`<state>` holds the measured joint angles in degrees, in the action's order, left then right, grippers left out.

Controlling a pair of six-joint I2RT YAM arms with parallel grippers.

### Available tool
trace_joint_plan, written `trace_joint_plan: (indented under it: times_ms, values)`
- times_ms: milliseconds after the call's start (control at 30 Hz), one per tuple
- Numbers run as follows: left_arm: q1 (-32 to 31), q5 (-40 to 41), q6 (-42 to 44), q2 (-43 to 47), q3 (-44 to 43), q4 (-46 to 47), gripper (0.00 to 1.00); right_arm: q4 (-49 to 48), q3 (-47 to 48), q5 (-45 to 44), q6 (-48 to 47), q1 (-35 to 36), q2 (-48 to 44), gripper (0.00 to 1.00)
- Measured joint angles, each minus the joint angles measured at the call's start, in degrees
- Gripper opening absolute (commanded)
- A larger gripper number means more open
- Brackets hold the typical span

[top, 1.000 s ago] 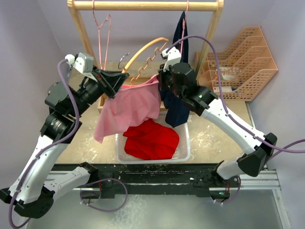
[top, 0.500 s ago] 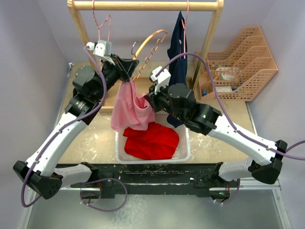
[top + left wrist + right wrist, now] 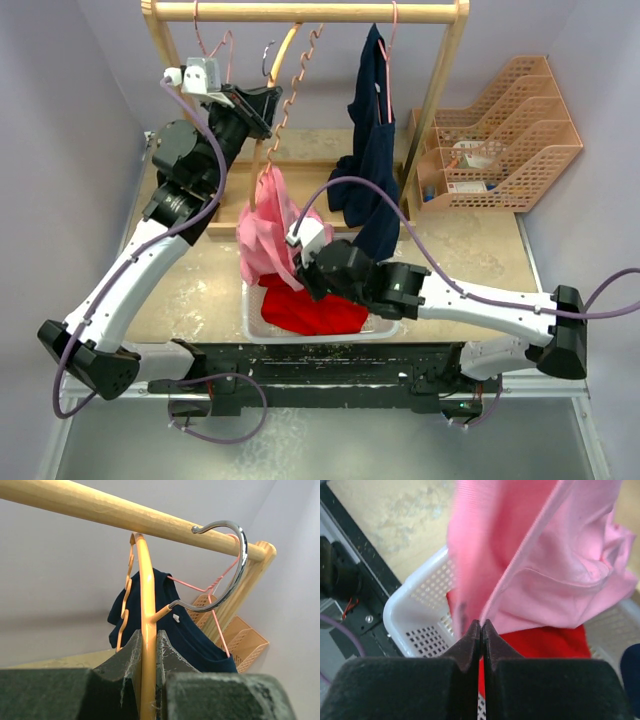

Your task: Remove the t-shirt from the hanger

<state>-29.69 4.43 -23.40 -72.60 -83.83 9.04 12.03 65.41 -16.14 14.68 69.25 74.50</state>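
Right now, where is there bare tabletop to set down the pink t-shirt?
Two bare patches of the wooden table: one left of the white mesh basket, a wider one right of it, before the tan plastic file trays. The basket itself is crowded: red garment inside, navy garment hanging by its far right corner.

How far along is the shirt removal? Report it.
Done: pink t-shirt mostly off, hanging from the lower end of the orange hanger. In hand: left gripper clamps the hanger; right gripper pinches the shirt above the white basket. Left: pull it free, drop it.
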Motion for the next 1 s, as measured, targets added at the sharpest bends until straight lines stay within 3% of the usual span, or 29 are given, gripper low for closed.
trace_joint_plan:
  times_ms: [333,1000]
  values:
    - [-0.07,2.6,0.42,-2.16,-2.99,-1.22,0.0,5.73,-11.08,-2.29,8.87,3.13,-2.49,0.0]
    - [1.7,14.97,0.72,-17.64,-21.86,-6.62,0.0,6.03,-11.21,-6.19,14.34,5.01,-7.54,0.0]
